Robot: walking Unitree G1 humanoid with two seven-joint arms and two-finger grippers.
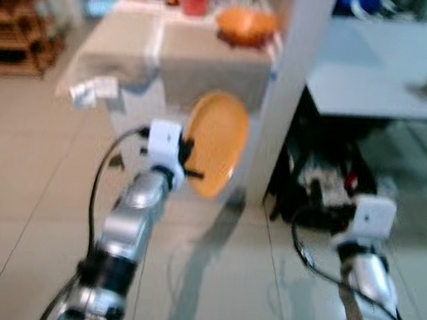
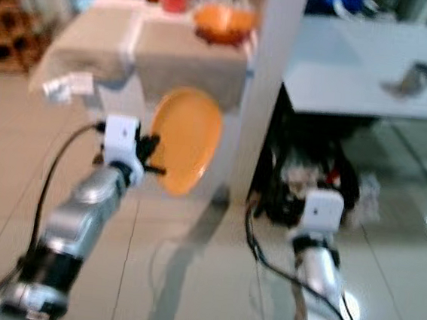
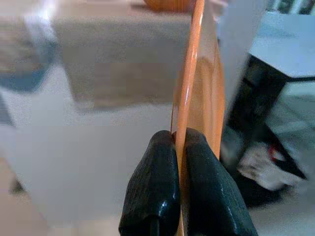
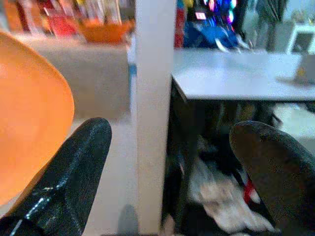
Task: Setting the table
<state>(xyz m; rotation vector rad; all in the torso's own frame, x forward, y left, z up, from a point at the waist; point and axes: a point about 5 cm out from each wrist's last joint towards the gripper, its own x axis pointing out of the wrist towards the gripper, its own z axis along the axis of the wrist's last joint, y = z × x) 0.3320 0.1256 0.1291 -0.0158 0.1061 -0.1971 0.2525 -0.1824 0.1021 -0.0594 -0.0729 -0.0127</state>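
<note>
1. A cloth-covered desk was seen ahead across the tiled floor, with an orange bowl resting near its right corner beside a white pillar; a second, grey desk stood to the right.
2. An orange plate was carried on edge in mid-air, short of the cloth-covered desk, at the end of the raised left arm.
3. The plate was judged rigid, light and smooth-surfaced, so likely to slip or pivot; a firm hold on the rim was thought best.
4. The left pincer was pictured clamped on the plate's rim, one black finger pressed to each face.
5. The right pincer was held low with its fingers wide apart, gripping nothing.
</note>
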